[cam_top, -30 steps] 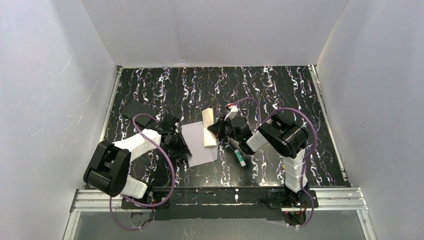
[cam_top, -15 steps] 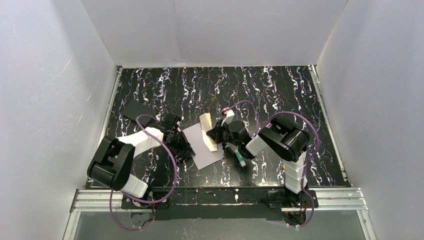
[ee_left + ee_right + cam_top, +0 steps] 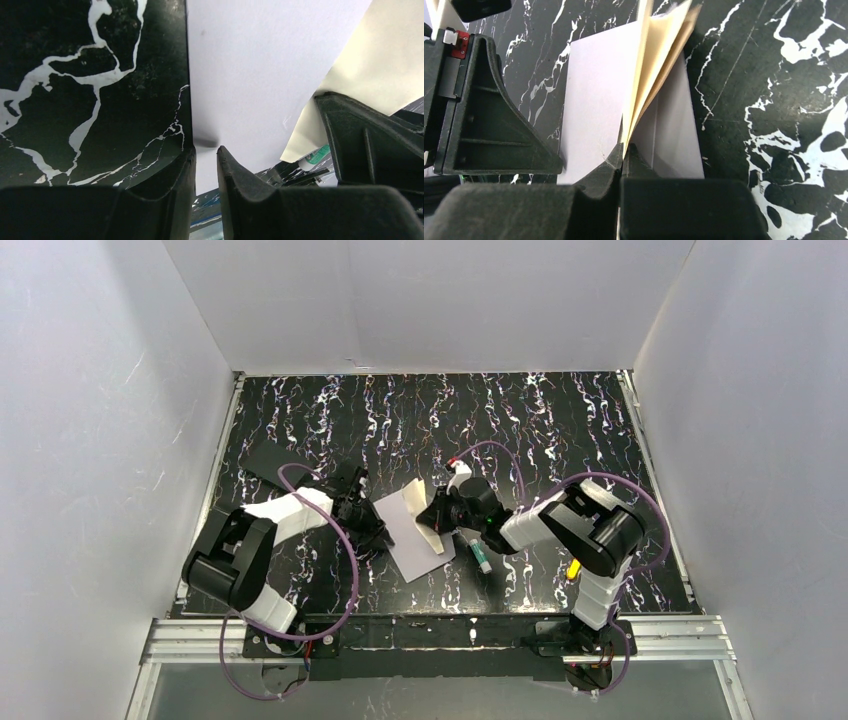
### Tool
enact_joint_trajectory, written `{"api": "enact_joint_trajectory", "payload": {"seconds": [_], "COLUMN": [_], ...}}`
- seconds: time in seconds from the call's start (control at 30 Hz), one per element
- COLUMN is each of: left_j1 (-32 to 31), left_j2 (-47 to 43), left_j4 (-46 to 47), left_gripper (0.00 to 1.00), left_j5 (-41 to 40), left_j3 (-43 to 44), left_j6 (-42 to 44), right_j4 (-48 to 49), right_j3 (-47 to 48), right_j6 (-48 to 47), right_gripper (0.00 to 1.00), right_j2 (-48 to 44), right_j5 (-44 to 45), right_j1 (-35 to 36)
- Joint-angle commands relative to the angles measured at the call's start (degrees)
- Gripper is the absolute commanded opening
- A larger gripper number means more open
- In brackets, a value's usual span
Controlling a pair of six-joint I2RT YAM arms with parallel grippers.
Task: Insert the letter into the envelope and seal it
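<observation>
The pale lavender envelope lies flat on the black marbled table, between the two arms. My left gripper sits low at its left edge. In the left wrist view its fingers stand a narrow gap apart, with the envelope edge showing in that gap. My right gripper is shut on the folded tan letter. In the right wrist view the letter fans out from between the jaw tips, standing on edge over the envelope.
A glue stick with a green label lies just right of the envelope, under the right arm. A flat black piece rests at the back left. White walls close the table on three sides.
The envelope has turned and slid a little right and nearer. The right gripper has swung the letter over it, and its elbow has moved right. The left jaws have narrowed slightly.
</observation>
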Motion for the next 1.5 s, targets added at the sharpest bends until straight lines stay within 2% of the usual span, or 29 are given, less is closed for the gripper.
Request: {"api": "enact_joint_trajectory", "payload": {"seconds": [0.0, 0.1, 0.2, 0.27, 0.43, 0.53, 0.8, 0.87, 0.93, 1.03, 1.17, 1.3, 1.47], "left_j1": [0.0, 0.0, 0.0, 0.0, 0.0, -0.1, 0.0, -0.1, 0.0, 0.0, 0.1, 0.1, 0.1], "left_j2": [4.9, 5.9, 6.6, 6.8, 7.9, 8.5, 9.2, 9.1, 7.8, 4.7, -0.1, -3.0, 1.0], "left_j4": [0.0, 0.0, 0.0, -0.1, -0.8, -1.1, -1.4, -1.0, 0.4, 3.2, 6.4, 9.6, 19.4], "left_gripper": [0.22, 0.22, 0.22, 0.22, 0.22, 0.22, 0.23, 0.23, 0.25, 0.3, 0.33, 0.31, 0.23], "left_j5": [-15.3, -15.6, -15.9, -16.0, -16.0, -17.3, -18.4, -18.0, -16.9, -14.0, -12.2, -14.0, -6.0], "left_j3": [-2.6, -2.3, -2.0, -1.7, -1.1, -0.9, -0.6, -0.5, -0.9, -1.4, -1.2, -1.5, -1.3], "left_j6": [1.7, 1.9, 2.1, 2.5, 3.6, 4.2, 4.5, 4.4, 4.6, 4.7, 4.2, 3.5, 5.1], "right_j4": [-10.3, -14.1, -17.6, -19.3, -16.0, -16.4, -17.9, -18.7, -19.3, -20.9, -20.8, -21.3, -21.6], "right_j3": [2.0, 2.8, 4.3, 5.0, 5.0, 6.0, 4.7, 4.4, 4.5, 5.3, 4.3, 3.9, 3.9], "right_j6": [3.3, 4.1, 4.2, 4.0, 2.9, 2.4, 4.0, 4.4, 4.9, 6.4, 9.3, 10.7, 10.8], "right_gripper": [0.04, 0.07, 0.17, 0.27, 0.43, 0.48, 0.53, 0.57, 0.57, 0.45, 0.38, 0.35, 0.35], "right_j2": [-2.8, -2.6, -2.1, -2.2, -3.9, -4.4, -5.9, -6.9, -7.2, -6.5, -5.7, -5.4, -5.0], "right_j5": [-0.1, 1.6, 2.0, 2.3, 2.2, 2.6, 4.3, 5.3, 5.7, 6.2, 7.5, 9.8, 10.5], "right_j1": [-0.5, -1.0, -1.2, -1.3, -1.6, -1.9, -3.4, -3.4, -3.4, -3.4, -3.4, -3.4, -3.4]}}
